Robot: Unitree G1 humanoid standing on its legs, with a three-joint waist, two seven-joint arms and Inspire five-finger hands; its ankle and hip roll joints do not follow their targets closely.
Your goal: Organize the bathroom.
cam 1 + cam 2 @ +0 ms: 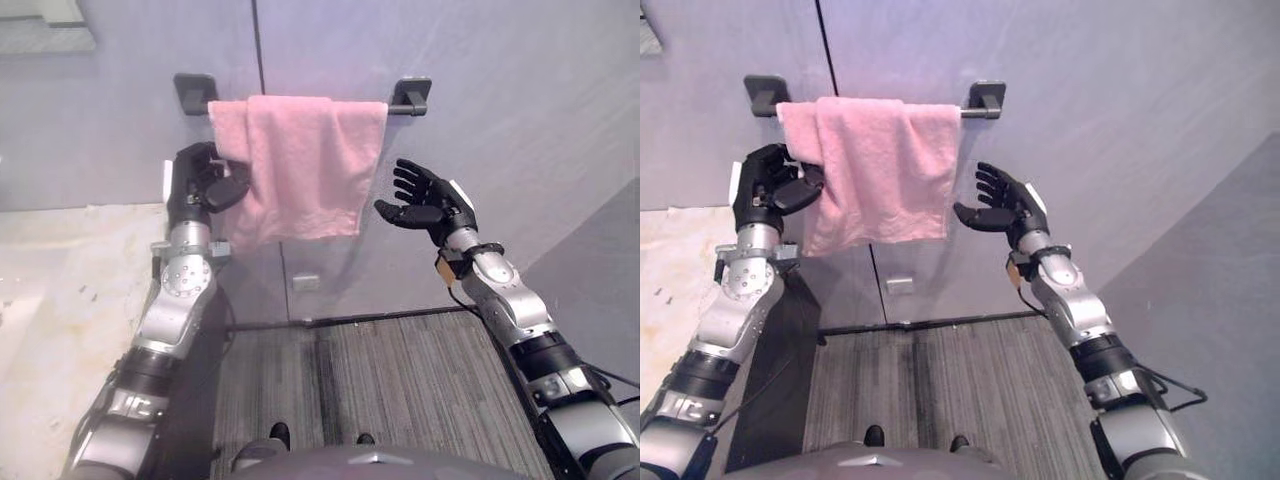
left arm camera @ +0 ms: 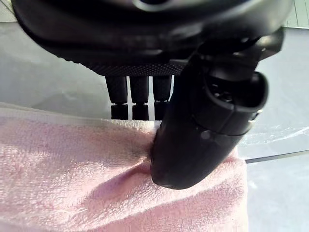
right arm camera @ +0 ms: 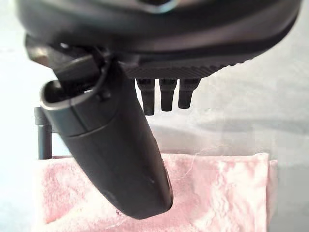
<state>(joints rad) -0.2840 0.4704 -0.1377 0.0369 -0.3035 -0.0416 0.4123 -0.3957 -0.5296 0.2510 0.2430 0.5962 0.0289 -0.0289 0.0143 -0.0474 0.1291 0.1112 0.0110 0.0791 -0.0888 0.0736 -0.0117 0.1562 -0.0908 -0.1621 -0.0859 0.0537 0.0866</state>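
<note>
Your pink towel [image 1: 300, 165] hangs folded over the towel bar [image 1: 398, 104] on the grey wall [image 1: 480, 120], draping down between both hands. Your left hand [image 1: 208, 178] has the towel's left edge: in the left wrist view the thumb [image 2: 203, 130] presses into the cloth, creasing it, with the fingers [image 2: 140, 96] curled behind the hem. Your right hand [image 1: 425, 203] floats just beside the towel's right edge, apart from it, palm turned inward with fingers spread and relaxed. The towel is soft looped terry, rumpled along its lower edge. The bar is a slim metal rod on two dark square brackets. Below lies striped grey carpet [image 1: 400, 380]; a pale, stained countertop sits at your left.
</note>
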